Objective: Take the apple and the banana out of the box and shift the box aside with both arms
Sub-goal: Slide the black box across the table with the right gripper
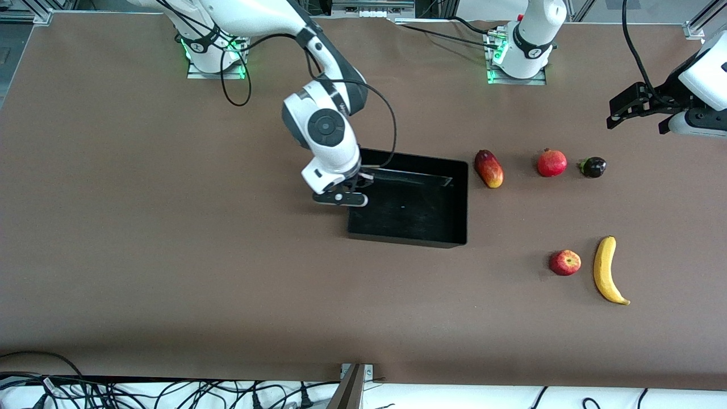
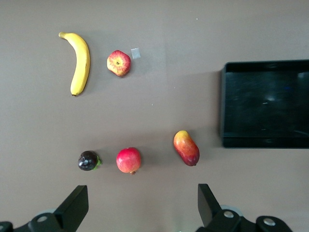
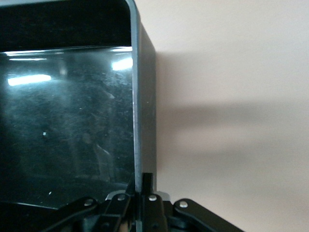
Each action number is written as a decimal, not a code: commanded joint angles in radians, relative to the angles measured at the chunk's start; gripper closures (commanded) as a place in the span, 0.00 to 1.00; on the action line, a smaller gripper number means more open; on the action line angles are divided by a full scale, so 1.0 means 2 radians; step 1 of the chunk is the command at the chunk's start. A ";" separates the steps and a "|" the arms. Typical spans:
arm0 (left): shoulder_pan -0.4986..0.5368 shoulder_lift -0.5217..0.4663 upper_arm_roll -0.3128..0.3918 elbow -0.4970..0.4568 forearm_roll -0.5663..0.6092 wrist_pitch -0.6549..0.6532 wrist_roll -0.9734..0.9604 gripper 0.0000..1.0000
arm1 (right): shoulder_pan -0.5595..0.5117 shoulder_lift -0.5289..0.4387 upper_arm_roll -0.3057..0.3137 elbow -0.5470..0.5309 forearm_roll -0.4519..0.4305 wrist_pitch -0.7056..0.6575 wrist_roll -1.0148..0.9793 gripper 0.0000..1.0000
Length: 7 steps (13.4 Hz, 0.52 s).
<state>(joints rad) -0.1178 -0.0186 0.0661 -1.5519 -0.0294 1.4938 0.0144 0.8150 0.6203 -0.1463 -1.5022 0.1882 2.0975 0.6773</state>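
Note:
The black box (image 1: 409, 241) lies mid-table, open top up. My right gripper (image 1: 350, 190) is shut on its wall at the right arm's end; the right wrist view shows one finger on each side of that wall (image 3: 144, 106), gripper (image 3: 141, 181). The red apple (image 1: 564, 262) and the yellow banana (image 1: 606, 270) lie side by side toward the left arm's end, nearer the front camera than the box. My left gripper (image 1: 636, 119) hangs open and empty over the table's left-arm end. Its view (image 2: 142, 205) shows the apple (image 2: 119, 63), banana (image 2: 81, 60) and box (image 2: 224, 104).
Three other fruits lie in a row beside the box toward the left arm's end: a red-yellow oblong fruit (image 1: 489, 168), a pomegranate (image 1: 551, 162), a dark purple fruit (image 1: 593, 167). A small white scrap (image 2: 135, 53) lies next to the apple. Cables hang at the table's near edge.

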 commanded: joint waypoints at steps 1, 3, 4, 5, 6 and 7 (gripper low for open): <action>0.000 -0.011 -0.001 -0.014 0.000 0.010 -0.009 0.00 | -0.003 -0.060 -0.060 -0.013 0.002 -0.066 -0.069 1.00; 0.000 -0.011 -0.001 -0.014 0.002 0.009 -0.009 0.00 | -0.007 -0.089 -0.111 -0.032 0.006 -0.099 -0.131 1.00; 0.000 -0.011 -0.001 -0.014 0.002 0.009 -0.009 0.00 | -0.010 -0.103 -0.140 -0.048 0.006 -0.101 -0.156 1.00; 0.000 -0.011 -0.001 -0.015 0.005 0.009 -0.009 0.00 | -0.018 -0.114 -0.161 -0.062 0.007 -0.102 -0.186 1.00; 0.000 -0.011 -0.001 -0.016 0.005 0.009 -0.009 0.00 | -0.026 -0.124 -0.179 -0.080 0.007 -0.102 -0.222 1.00; 0.001 -0.011 -0.001 -0.016 0.005 0.010 -0.008 0.00 | -0.034 -0.134 -0.197 -0.106 0.007 -0.102 -0.253 1.00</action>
<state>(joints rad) -0.1176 -0.0186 0.0655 -1.5549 -0.0294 1.4943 0.0070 0.7647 0.4261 -0.4951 -1.6023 0.1892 1.8905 0.2797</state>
